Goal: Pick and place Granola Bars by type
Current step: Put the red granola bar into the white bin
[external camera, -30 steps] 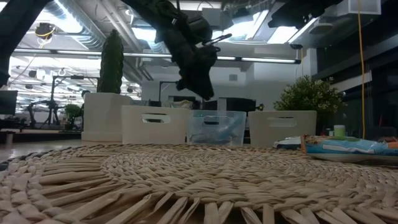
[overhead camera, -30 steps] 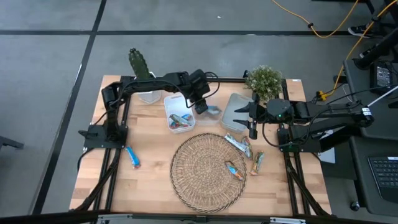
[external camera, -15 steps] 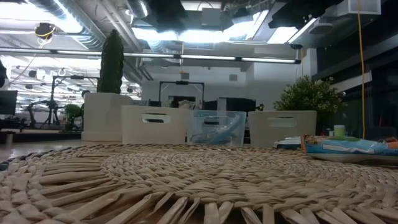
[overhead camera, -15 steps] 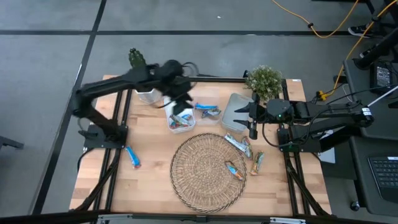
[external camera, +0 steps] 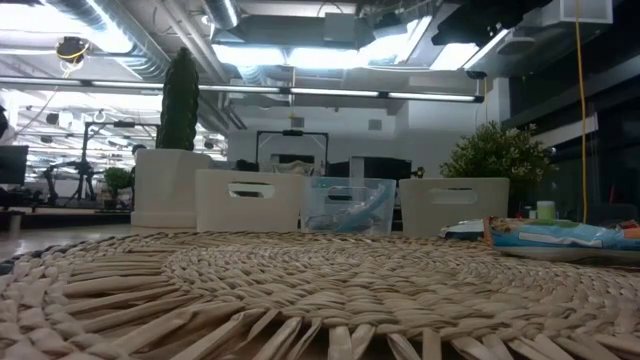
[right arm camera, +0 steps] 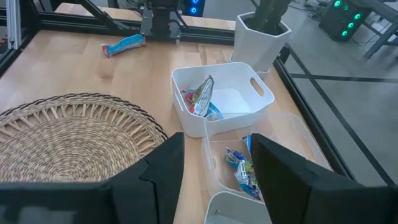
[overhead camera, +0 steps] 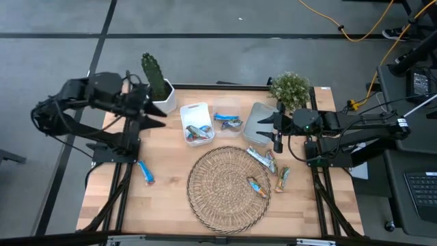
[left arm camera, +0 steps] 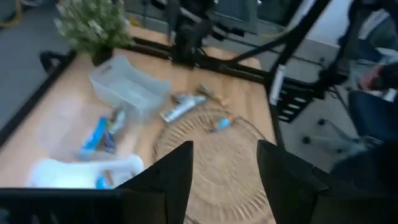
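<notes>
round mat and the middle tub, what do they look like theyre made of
The round mat looks like woven straw or seagrass: tan flat strands coiled in rings, matte, clearest in the low view. The middle tub looks like clear, slightly glossy plastic: the bars inside show through its walls. I can't tell either material for certain.

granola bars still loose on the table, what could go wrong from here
1. The blue bar lies alone near the table's left edge, apart from the rest; it could get skipped.
2. The silvery bar straddles the woven mat's rim, so a grip may slip.
3. The white tub and clear tub touch; the left gripper might drop a bar into the wrong one.
</notes>
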